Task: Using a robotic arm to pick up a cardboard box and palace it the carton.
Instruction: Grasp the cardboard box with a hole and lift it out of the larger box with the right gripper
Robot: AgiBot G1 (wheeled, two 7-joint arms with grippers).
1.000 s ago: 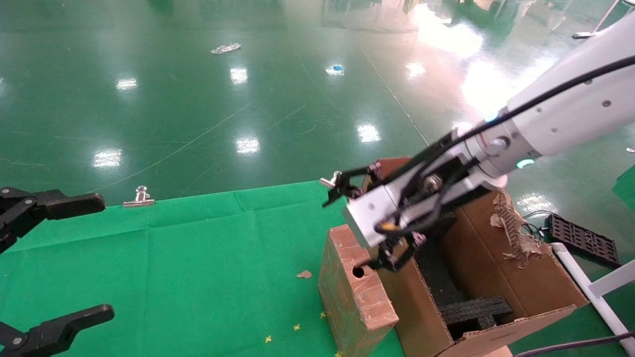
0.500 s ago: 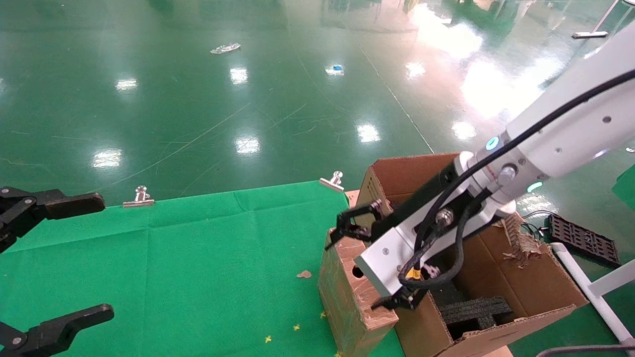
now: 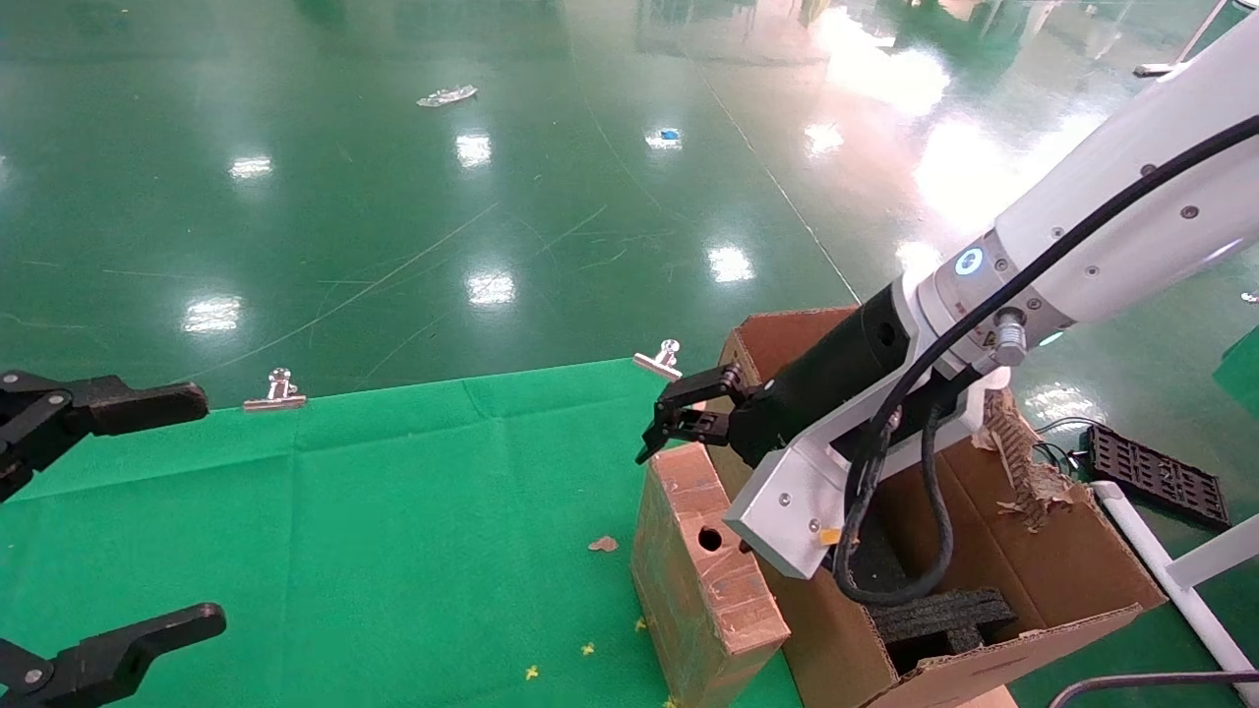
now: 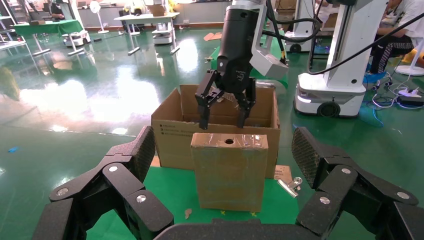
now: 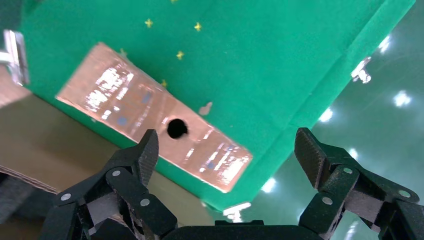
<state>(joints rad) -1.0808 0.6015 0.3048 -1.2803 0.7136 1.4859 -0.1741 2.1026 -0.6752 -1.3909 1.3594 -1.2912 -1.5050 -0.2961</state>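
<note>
The right tool [image 3: 679, 418] has turned, hovering wide open above the cardboard box [image 3: 703, 575]; the box stands ungrasped at the counter's [image 3: 393, 531] right edge, against the carton [image 3: 1062, 570]; left tool [image 3: 108, 511] idle, open.

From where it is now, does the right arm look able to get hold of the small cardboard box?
Probably yes. The right tool hangs open just above the cardboard box, which stands upright on the green cloth beside the carton, with nothing between them.

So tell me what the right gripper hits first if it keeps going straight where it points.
Probably the cardboard box: the right gripper, fingers open, points down just above its taped top face.
</note>
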